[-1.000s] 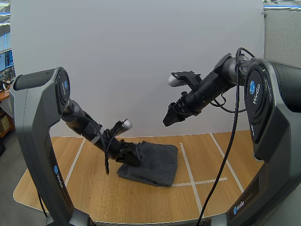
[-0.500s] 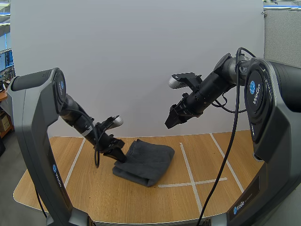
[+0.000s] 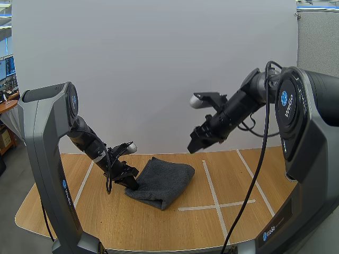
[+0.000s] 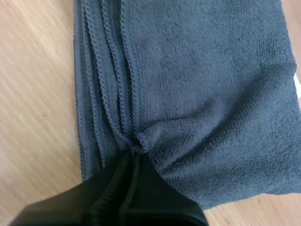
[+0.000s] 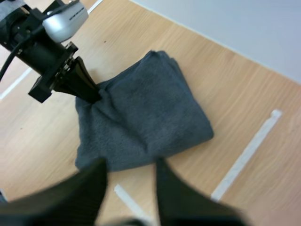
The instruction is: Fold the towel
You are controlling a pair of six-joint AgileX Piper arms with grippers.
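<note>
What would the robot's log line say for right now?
left tool: shut on edge of folded dark grey terry towel | right tool: open, raised above light wooden table

A light wooden tabletop [image 3: 159, 222] with a rounded front edge is seen under even, soft light. White tape lines [image 3: 214, 197] are laid across it: one long strip is run from back to front, a shorter one is crossed over it, and a further strip [image 3: 85, 182] is set near the left side. Behind the tabletop a plain white wall panel [image 3: 153, 63] is stood upright, unmarked. To its right a grey partition [image 3: 318, 42] is seen, with ceiling strip lights [image 3: 317, 7] above it. At the far left, blue-lit screens [image 3: 5, 67] are set over a brown desk [image 3: 4, 106], and a grey floor [image 3: 13, 238] is seen below the tabletop's edge.
</note>
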